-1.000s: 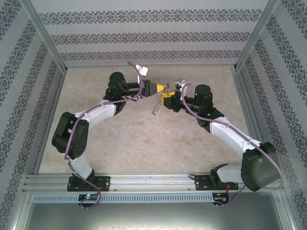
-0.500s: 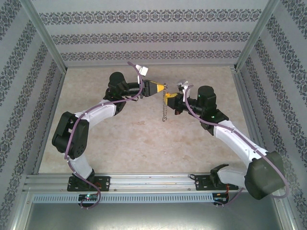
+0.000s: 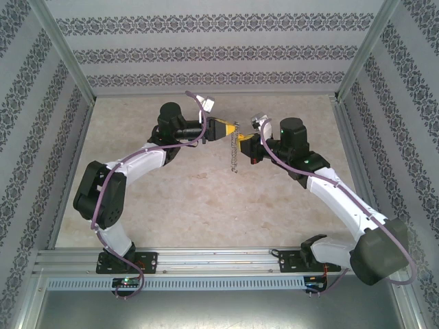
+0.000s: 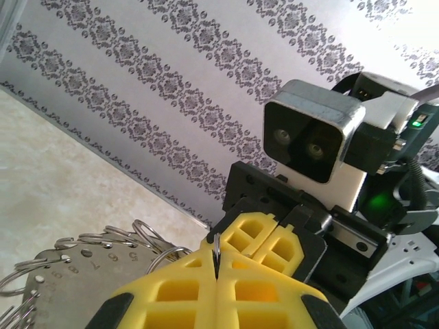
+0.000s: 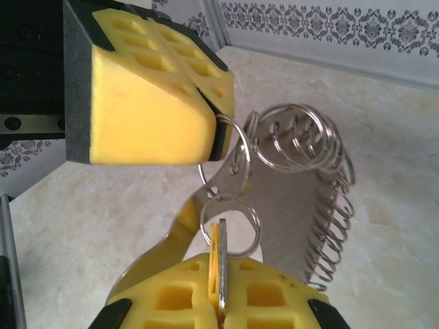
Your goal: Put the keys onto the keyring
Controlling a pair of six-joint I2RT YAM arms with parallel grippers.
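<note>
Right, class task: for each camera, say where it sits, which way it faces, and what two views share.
Top external: above and behind the bases, looking down at the table; both arms show.
Left wrist: on the left arm, facing the right gripper; own fingers below.
Right wrist: on the right arm, facing the left gripper; own fingers below.
Shared: both wrist views show the keyring.

From above we saw the left gripper (image 3: pixel 228 129) and right gripper (image 3: pixel 242 140) tip to tip over the table (image 3: pixel 171 205), the left at ten o'clock of the right; the keyring (image 3: pixel 234 156) hung at six o'clock beneath them; the key (image 5: pixel 218 264) sat in the right gripper's jaws, at three o'clock of the keyring.
</note>
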